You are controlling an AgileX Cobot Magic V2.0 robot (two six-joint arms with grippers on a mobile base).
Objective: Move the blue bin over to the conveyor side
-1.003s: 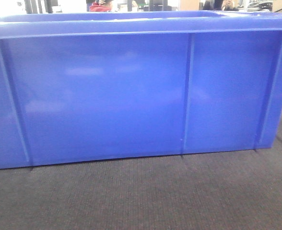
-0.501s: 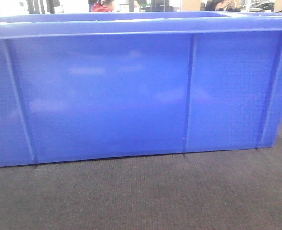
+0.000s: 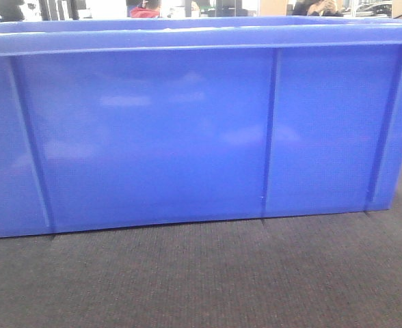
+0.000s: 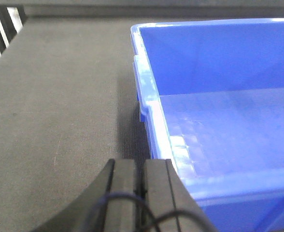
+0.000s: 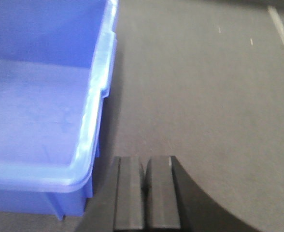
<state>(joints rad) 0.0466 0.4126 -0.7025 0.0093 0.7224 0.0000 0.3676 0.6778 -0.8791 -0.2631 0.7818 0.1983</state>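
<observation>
Resting on conveyor (image 3: 201, 280), blue bin (image 3: 187, 130); left claw (image 4: 141, 193) and right claw (image 5: 145, 193) both pressed together beside bin corners.

Blue bin (image 3: 187, 130) on conveyor (image 3: 208, 280)

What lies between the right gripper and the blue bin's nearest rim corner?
Only bare conveyor shows between the right gripper and the blue bin, seen in the right wrist view.

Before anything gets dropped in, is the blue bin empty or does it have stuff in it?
Empty as far as visible: both wrist views show the blue bin with only bare blue floor inside; the rest of its interior is out of frame.
</observation>
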